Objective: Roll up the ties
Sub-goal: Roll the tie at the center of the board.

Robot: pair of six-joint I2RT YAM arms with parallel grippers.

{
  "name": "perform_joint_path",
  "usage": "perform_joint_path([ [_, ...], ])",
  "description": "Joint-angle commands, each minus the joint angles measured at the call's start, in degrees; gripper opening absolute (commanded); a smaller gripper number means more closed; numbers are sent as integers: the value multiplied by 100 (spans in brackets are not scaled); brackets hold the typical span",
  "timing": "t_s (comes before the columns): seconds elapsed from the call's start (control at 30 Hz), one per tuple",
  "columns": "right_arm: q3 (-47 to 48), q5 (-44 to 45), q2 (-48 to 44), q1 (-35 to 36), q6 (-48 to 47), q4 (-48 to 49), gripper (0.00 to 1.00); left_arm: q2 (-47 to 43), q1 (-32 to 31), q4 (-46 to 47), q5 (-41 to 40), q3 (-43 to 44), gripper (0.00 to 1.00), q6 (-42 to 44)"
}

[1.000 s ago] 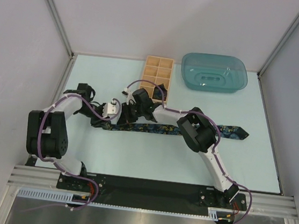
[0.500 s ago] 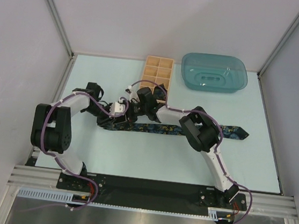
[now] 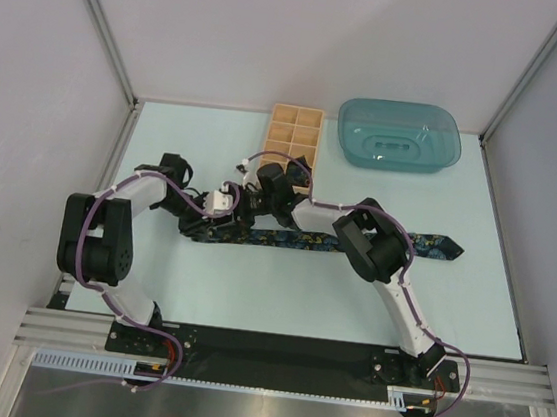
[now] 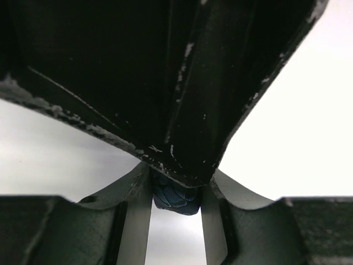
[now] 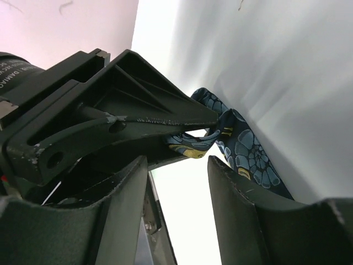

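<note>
Left tool forward, tie in its grip

Tie: dark navy ground, printed all over with blue scalloped, shell-like medallions and small yellow flecks, the print clearest in the right wrist view. Arms: white shells with black joints and purple cables; left tool and right tool matt black, the left one's edges scuffed pale grey. Worktop: pale mint-blue, plain; compartmented box light tan wood; tray translucent teal; surrounding walls unpatterned pale lilac-grey.
</note>
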Motion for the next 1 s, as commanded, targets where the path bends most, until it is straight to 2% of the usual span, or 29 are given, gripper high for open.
perform_joint_path([
  [0.0, 19, -159, 92, 67, 663, 862, 53, -109, -95, 98, 212, -72, 41, 129],
  [0.33, -306, -53, 259, 120, 1297, 1468, 51, -171, -95, 107, 282, -28, 41, -2],
  [0.7, -613, 272, 145, 173, 998, 775, 47, -179, -86, 89, 247, -72, 41, -64],
  [0.87, -658, 334, -84, 32, 822, 598, 51, -162, -86, 63, 220, -151, 41, 76],
  [0.97, -588, 237, 30, 93, 1084, 975, 53, -31, -86, 19, 194, -46, 41, 138],
])
